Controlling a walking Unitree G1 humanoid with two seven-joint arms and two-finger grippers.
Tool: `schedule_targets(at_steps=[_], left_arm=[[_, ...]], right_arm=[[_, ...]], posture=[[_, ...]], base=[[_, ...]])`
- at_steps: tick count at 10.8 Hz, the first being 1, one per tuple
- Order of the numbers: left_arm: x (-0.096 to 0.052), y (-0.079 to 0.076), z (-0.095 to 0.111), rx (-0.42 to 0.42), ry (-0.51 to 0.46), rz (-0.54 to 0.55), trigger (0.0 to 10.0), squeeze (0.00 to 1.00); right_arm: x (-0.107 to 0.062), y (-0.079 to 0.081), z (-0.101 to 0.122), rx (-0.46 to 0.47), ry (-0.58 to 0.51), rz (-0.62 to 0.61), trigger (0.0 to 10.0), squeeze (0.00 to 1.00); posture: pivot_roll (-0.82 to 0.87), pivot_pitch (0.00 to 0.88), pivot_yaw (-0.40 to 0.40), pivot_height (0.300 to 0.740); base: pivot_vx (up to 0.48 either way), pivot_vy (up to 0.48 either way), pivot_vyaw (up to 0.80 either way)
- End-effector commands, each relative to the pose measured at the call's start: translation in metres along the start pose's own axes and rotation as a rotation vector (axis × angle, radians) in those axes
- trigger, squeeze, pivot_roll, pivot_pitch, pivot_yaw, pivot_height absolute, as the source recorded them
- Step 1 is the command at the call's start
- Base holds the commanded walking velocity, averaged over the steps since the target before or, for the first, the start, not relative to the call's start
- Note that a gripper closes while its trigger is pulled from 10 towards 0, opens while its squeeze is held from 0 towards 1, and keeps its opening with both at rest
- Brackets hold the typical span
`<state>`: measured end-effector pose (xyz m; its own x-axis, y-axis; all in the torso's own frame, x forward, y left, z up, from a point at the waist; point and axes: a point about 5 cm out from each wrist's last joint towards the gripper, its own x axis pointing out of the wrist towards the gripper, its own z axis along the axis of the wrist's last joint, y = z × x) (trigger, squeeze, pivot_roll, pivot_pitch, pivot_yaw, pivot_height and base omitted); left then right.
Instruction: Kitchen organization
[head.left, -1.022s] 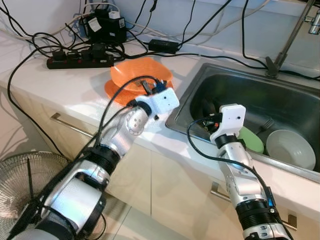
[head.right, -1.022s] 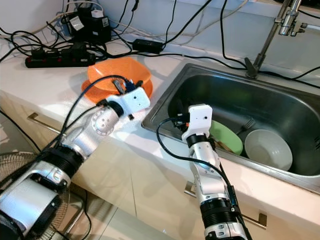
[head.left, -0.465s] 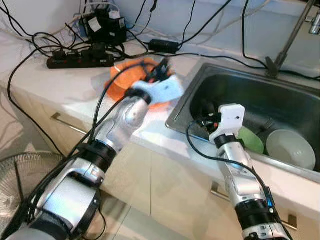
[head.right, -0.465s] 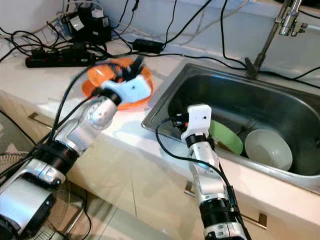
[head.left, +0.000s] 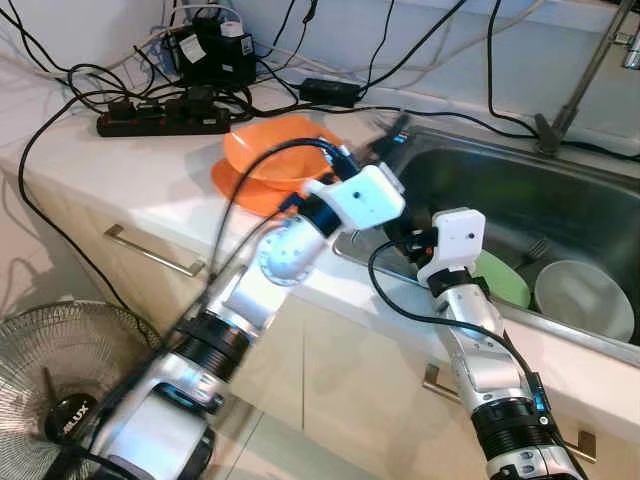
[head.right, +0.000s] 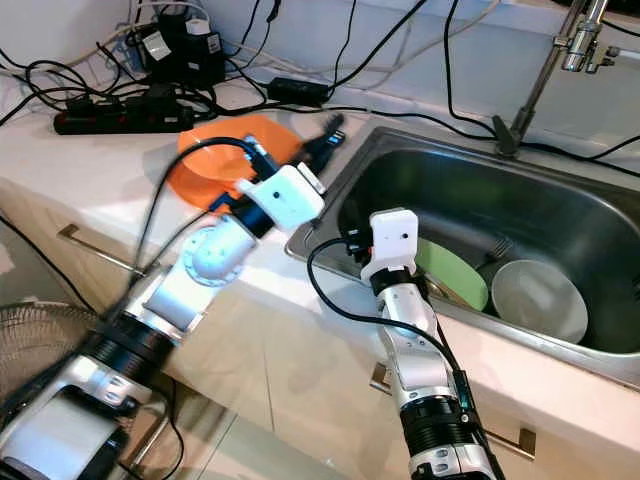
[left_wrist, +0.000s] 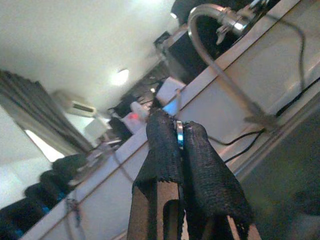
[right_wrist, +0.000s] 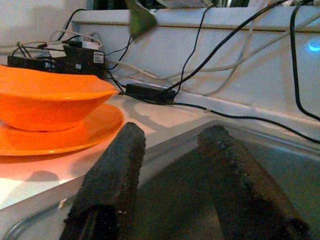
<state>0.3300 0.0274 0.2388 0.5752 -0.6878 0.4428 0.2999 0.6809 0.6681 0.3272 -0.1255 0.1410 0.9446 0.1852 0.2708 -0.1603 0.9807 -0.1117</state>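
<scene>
The left claw (head.left: 392, 130) is motion-blurred over the far-left corner of the stainless steel sink (head.left: 560, 190), and something small and shiny pinched between its fingers (left_wrist: 167, 145) is too small to identify. The right arm's white wrist block covers part of the round light-green plate (head.left: 503, 280) in the basin. The curved chrome tap (head.left: 590, 70) is cut off by the upper picture edge. The grey floor fan (head.left: 60, 370) runs past the lower left corner.
</scene>
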Motion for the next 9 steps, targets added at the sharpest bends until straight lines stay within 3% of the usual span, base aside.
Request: schedule_targets(at_steps=[1,2,3,4,6,7,9], left_arm=[[-0.002,0.000,0.003,-0.147,-0.003,0.006,10.0,0.00],[-0.002,-0.001,0.004,-0.192,-0.002,0.003,10.0,0.00],[-0.004,0.001,0.007,-0.342,-0.008,-0.006,10.0,0.00],[-0.006,0.002,0.006,-0.414,-0.002,-0.022,10.0,0.00],[-0.008,0.001,0.005,-0.507,-0.001,-0.046,10.0,0.00],[-0.012,0.000,0.004,-0.618,0.003,-0.066,10.0,0.00],[-0.016,0.003,0.004,-0.683,0.012,-0.083,10.0,0.00]], right_arm=[[0.004,0.001,0.007,-0.077,-0.038,0.031,10.0,1.00],[0.005,0.001,0.008,-0.099,-0.046,0.041,10.0,1.00],[0.005,0.002,0.011,-0.123,-0.064,0.043,10.0,1.00],[0.006,0.005,0.012,-0.155,-0.069,0.056,10.0,0.00],[0.005,0.011,0.012,-0.159,-0.077,0.081,10.0,0.00],[0.006,0.013,0.014,-0.157,-0.086,0.086,10.0,0.00],[0.008,0.013,0.015,-0.163,-0.093,0.081,10.0,0.00]], posture=[[0.18,0.004,-0.011,0.740],[0.18,0.004,-0.011,0.740],[0.18,0.006,-0.009,0.740],[0.18,0.003,-0.008,0.740],[0.19,0.000,-0.011,0.740],[0.18,0.000,-0.011,0.740],[0.19,0.000,-0.010,0.740]], base=[[0.000,0.000,0.00],[0.000,0.000,0.00],[0.000,0.000,0.00],[0.000,0.000,0.00],[0.000,0.000,0.00],[0.000,0.000,0.00],[0.000,0.000,0.00]])
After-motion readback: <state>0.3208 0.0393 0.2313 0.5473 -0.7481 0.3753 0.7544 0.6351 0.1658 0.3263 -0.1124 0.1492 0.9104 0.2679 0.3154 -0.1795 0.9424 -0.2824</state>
